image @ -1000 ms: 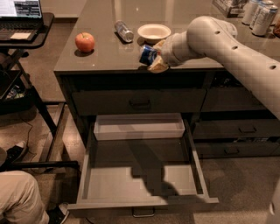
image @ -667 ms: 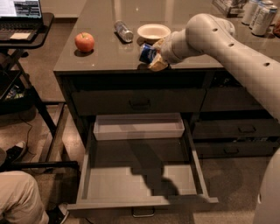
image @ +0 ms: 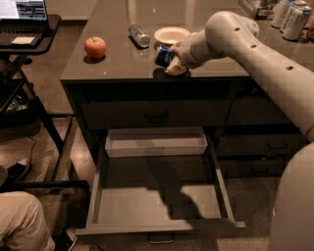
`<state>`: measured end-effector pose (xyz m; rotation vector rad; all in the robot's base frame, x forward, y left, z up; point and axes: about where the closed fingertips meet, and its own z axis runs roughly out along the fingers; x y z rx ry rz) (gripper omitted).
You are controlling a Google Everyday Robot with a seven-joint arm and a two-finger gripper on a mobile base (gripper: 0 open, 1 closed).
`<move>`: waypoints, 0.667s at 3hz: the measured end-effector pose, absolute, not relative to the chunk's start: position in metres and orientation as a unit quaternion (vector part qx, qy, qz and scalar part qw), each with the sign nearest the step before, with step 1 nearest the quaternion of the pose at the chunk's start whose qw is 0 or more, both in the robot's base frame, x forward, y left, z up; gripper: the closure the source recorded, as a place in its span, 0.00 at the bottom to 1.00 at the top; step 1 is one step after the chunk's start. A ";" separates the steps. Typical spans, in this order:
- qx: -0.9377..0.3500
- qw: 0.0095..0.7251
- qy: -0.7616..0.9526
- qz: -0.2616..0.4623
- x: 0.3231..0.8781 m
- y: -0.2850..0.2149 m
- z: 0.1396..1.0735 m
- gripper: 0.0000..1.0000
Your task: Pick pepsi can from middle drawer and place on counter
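- The hand point(image: 170, 61) sits over the front part of the tabletop point(image: 113, 61), just in front of the white bowl point(image: 171, 35).
- Hand state: closed around the pepsi can point(image: 164, 56). One pale finger point(image: 176, 69) shows under the can's lower right side.
- Pepsi can: blue and tilted, with its top leaning toward the left and rear. It is held close over the tabletop near the front edge. A dark shadow lies directly beneath it. Whether it touches the surface cannot be told.
- The arm point(image: 255, 49) comes in from the right, crossing above the tabletop's right half.
- Middle drawer point(image: 122, 206): pulled fully out below the tabletop, with its flat grey floor showing. The arm's shadow falls across the floor right of centre. A small metal handle point(image: 161, 239) hangs on the drawer front.
- A pale shallow tray point(image: 156, 142) spans the rear of the drawer opening, above the floor.
- Other tabletop items:
  - A red apple point(image: 95, 47) stands at the left, well apart from the can.
  - A silvery can point(image: 139, 35) lies on its side between the apple and the bowl.
  - Tall white-and-silver cans point(image: 290, 17) stand at the far right rear.
- Left of the tabletop, a laptop point(image: 23, 10) sits open on a black desk point(image: 34, 45).
- Bottom left corner: a person's leg point(image: 22, 228) in light trousers and a dark shoe point(image: 66, 239) are on the floor beside the drawer front.
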<state>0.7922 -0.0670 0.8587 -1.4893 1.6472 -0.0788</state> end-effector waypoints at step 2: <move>-0.621 0.431 0.654 -0.012 0.826 -0.037 0.866 1.00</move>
